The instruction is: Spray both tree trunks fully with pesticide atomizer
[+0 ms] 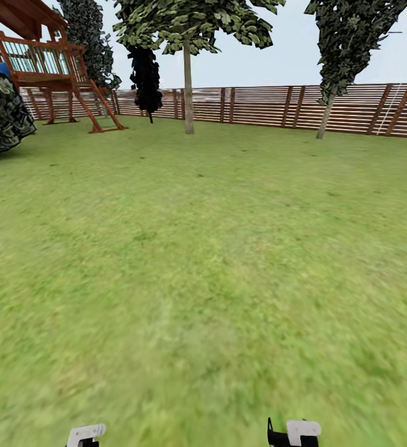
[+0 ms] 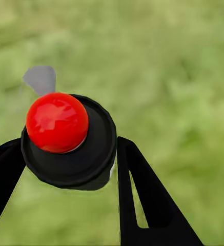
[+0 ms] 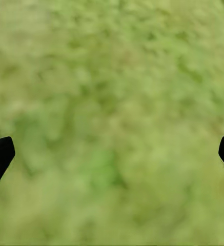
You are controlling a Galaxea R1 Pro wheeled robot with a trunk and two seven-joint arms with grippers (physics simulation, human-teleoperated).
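Red-capped black pesticide atomizer [image 2: 68, 138] already pinched in left pincer [image 2: 65, 169]; right pincer [image 3: 112, 154] spread, empty over green lawn [image 1: 203, 279]. Two pale-trunked trees [image 1: 188, 87] at twelve and one o'clock by the slatted fence; spraying apparently not begun.

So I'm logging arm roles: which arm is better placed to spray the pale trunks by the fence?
Left. Its gripper is shut on the black atomizer with the red round cap. The right gripper is open over grass, holding nothing. The pale trunks stand far ahead.
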